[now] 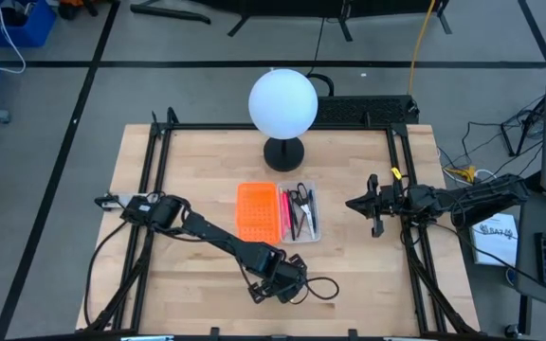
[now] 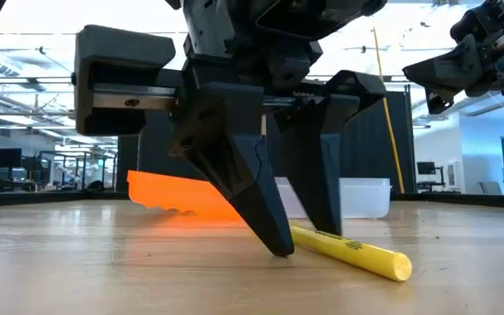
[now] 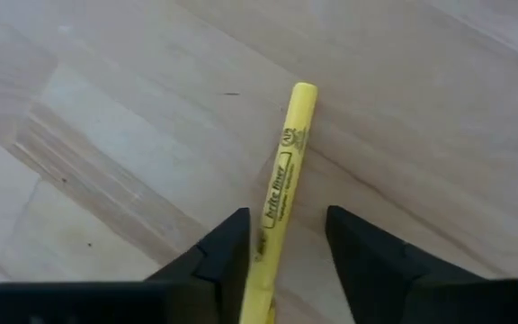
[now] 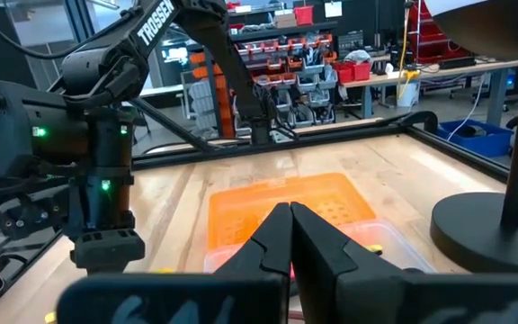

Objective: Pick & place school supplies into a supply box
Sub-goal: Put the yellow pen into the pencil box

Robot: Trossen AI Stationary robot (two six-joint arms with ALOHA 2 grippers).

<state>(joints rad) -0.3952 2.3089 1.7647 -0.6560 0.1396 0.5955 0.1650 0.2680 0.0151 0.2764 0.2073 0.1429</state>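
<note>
Left gripper (image 3: 286, 256) is down at the table, jaws apart, straddling the yellow highlighter (image 3: 281, 193) to pinch it. Right gripper (image 4: 290, 238) waits aside, jaws together, leaving the supply box (image 1: 309, 227) reachable.

A white globe lamp (image 1: 282, 102) stands on the bench (image 1: 188, 170); an orange perforated piece (image 1: 257, 211) lies near its black base.

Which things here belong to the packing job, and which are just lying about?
Part of the job:
- yellow highlighter on the table, between the open jaws of the left gripper
- clear box holding pens and scissors
- orange perforated piece beside the box, its open lid

Just lying about:
- white globe lamp
- right gripper, shut, waiting off to the side
</note>
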